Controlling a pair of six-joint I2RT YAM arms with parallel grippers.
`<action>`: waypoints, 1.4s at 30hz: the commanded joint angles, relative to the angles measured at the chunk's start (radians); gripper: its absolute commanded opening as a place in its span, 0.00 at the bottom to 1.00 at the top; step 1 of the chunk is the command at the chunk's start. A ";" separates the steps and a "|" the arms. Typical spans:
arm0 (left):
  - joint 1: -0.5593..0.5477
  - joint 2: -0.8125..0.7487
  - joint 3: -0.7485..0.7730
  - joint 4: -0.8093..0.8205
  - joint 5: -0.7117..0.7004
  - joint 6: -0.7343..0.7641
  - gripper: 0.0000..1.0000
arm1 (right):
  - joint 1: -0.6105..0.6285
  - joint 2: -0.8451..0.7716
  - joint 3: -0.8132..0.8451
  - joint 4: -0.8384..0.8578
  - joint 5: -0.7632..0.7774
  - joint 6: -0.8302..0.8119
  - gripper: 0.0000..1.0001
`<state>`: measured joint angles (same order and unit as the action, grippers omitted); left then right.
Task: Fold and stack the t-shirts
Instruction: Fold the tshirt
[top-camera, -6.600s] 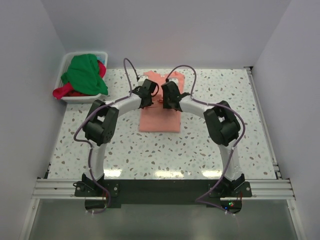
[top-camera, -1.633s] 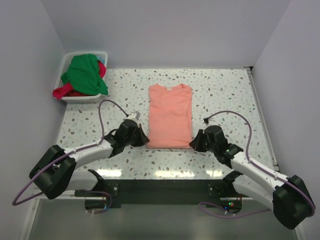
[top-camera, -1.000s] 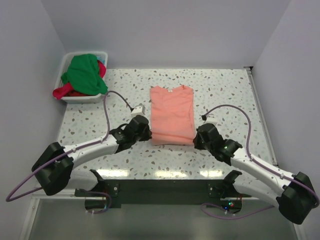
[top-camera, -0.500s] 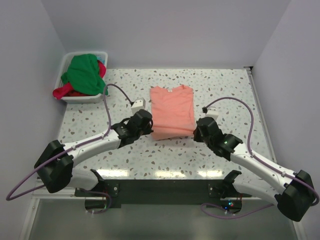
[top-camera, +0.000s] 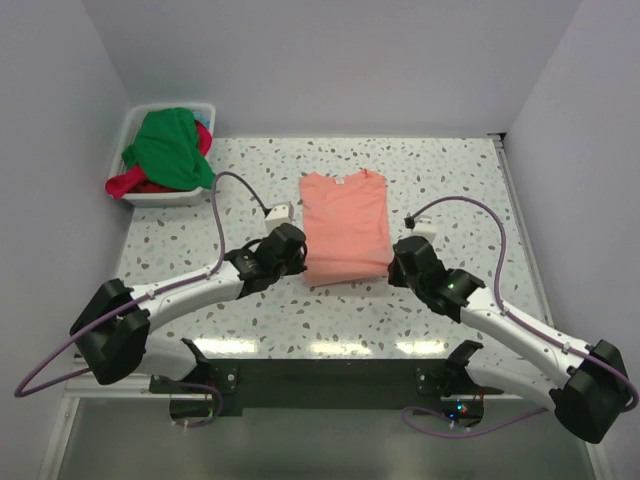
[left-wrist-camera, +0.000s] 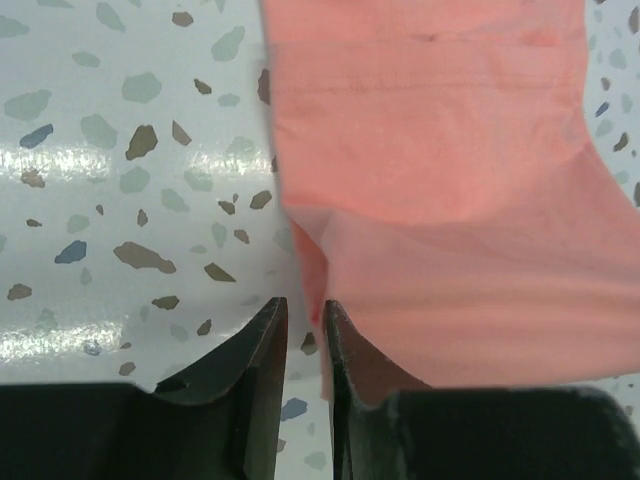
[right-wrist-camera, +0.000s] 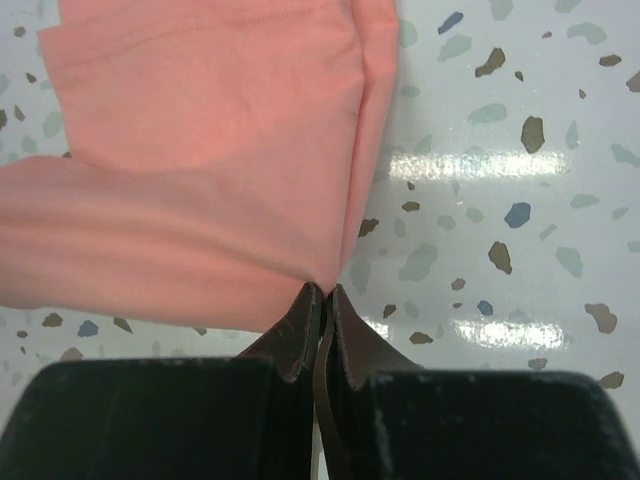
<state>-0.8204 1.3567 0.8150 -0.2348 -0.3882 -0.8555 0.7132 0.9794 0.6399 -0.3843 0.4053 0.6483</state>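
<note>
The salmon-pink t-shirt (top-camera: 345, 225) lies folded into a long strip in the middle of the speckled table, collar at the far end. Its near hem is raised and curls over the cloth below (left-wrist-camera: 440, 200) (right-wrist-camera: 200, 200). My left gripper (top-camera: 293, 254) (left-wrist-camera: 305, 305) is at the hem's left corner. Its jaws are slightly apart, and the corner of the cloth rests against the right finger. My right gripper (top-camera: 397, 262) (right-wrist-camera: 322, 290) is shut on the hem's right corner. The bright green t-shirt (top-camera: 168, 145) and the red-magenta t-shirt (top-camera: 125, 185) lie bunched in the tub.
A white plastic tub (top-camera: 160, 197) stands at the far left corner of the table. Walls close in on the left, back and right. A metal rail (top-camera: 525, 240) runs along the table's right edge. Both arms' cables loop above the table beside the shirt.
Both grippers carried the near hem a little farther from the bases, so the shirt looks shorter. The left jaws, shut before, have parted slightly. The right stays shut on its corner.
</note>
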 joint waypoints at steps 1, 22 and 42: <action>-0.013 0.025 -0.045 0.003 0.011 -0.026 0.34 | -0.003 -0.004 -0.037 -0.044 0.044 0.027 0.00; -0.276 -0.094 -0.215 0.175 0.114 -0.131 0.54 | 0.000 0.036 -0.092 -0.143 0.076 0.132 0.36; -0.318 0.056 -0.324 0.439 -0.015 -0.221 0.36 | -0.001 0.018 -0.098 -0.145 0.081 0.120 0.27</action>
<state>-1.1286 1.3876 0.5068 0.0826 -0.3592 -1.0489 0.7124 1.0180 0.5468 -0.5228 0.4385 0.7563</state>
